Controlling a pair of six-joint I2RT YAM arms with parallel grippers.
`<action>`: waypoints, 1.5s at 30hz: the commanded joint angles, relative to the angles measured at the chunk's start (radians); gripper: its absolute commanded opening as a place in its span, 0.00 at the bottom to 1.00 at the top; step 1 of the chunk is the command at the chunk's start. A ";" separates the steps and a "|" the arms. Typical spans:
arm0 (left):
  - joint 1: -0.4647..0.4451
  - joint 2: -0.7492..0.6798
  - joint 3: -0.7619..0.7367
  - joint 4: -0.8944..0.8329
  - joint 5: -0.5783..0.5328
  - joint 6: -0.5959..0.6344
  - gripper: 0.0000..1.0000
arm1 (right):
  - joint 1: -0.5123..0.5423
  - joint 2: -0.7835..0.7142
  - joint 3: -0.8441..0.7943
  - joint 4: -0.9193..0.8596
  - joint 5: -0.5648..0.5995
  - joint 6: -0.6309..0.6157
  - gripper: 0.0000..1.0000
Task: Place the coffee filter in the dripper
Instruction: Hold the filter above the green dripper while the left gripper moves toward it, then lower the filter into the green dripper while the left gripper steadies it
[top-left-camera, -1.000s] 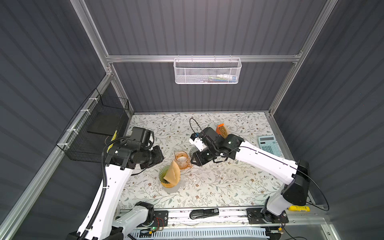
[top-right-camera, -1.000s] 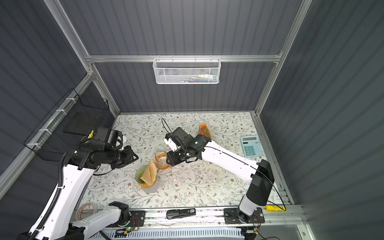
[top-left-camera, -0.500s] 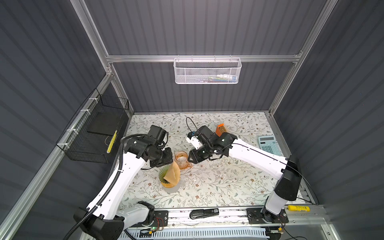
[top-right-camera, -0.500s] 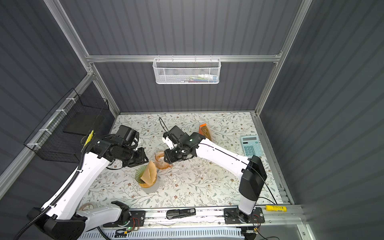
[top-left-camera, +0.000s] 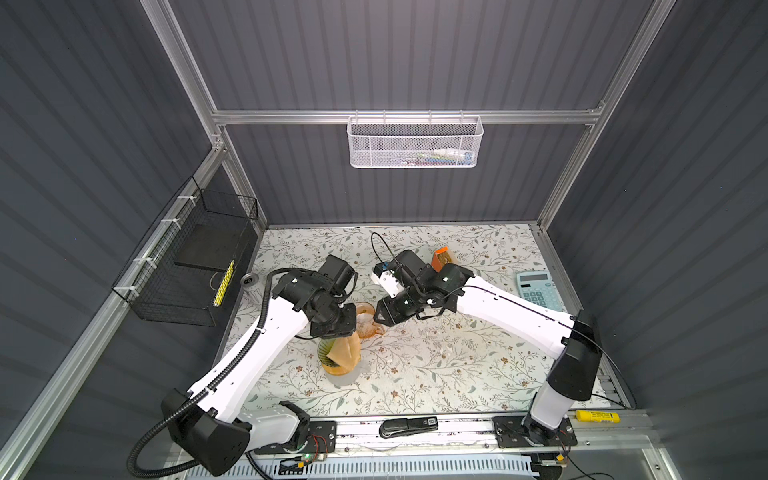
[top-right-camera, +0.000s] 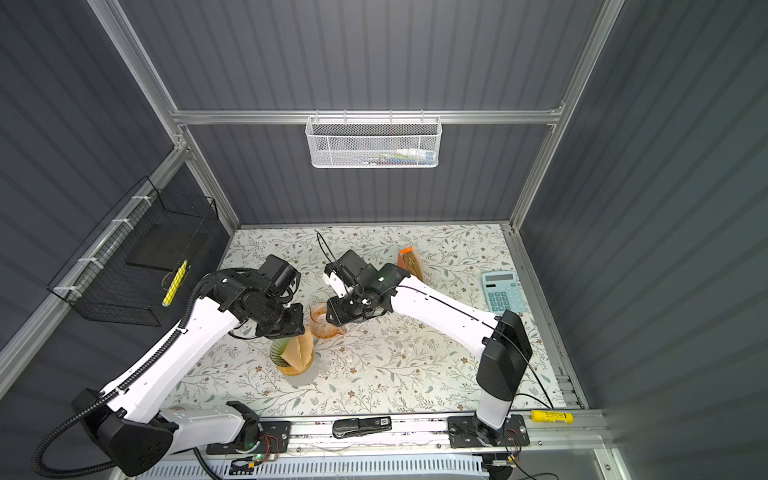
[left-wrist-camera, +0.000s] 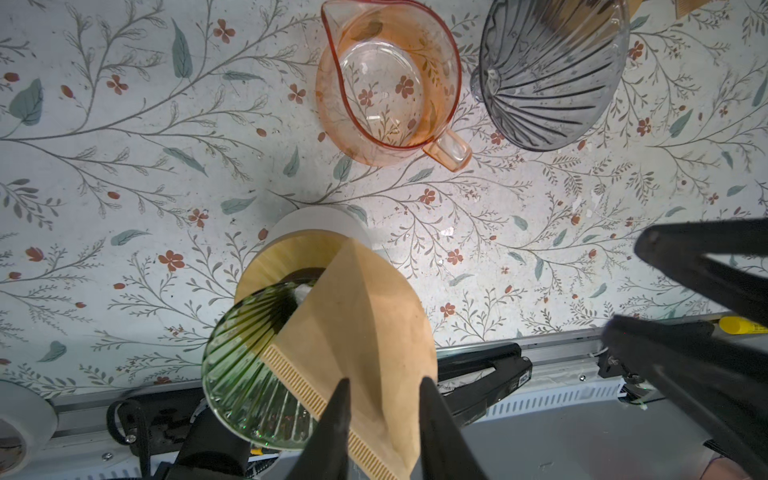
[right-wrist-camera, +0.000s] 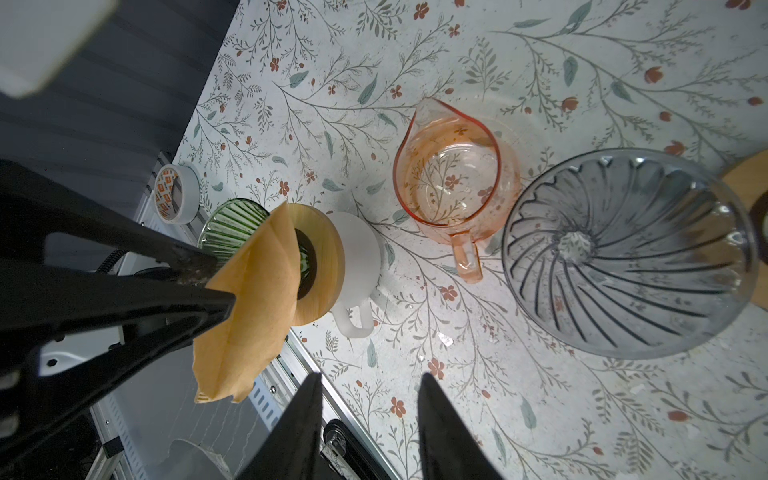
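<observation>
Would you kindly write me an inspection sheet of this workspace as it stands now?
Surface: floral table, a few white flecks.
Job's things: folded coffee filter leaning in the green dripper, not seated; dripper on a wooden collar over a white mug.
Clutter: pink pitcher, grey dripper, calculator, orange packet, tape roll, black stapler, yellow marker.
Grippers: left gripper, jaws either side of the filter's protruding edge, grip unclear; right gripper, jaws open, empty.
Cables: black cable looped above the right wrist; corrugated hose along the left arm.
Surroundings: white mesh basket on the back rail; black wire basket on the left wall.
</observation>
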 joint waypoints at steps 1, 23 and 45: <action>-0.007 -0.023 -0.003 -0.066 -0.038 0.012 0.29 | -0.002 0.022 0.030 -0.007 -0.012 -0.001 0.40; -0.007 -0.125 -0.080 -0.112 -0.085 -0.019 0.25 | 0.113 0.124 0.136 -0.024 -0.046 0.017 0.41; -0.007 -0.232 -0.192 -0.097 -0.105 -0.062 0.26 | 0.140 0.205 0.196 -0.051 -0.042 0.023 0.36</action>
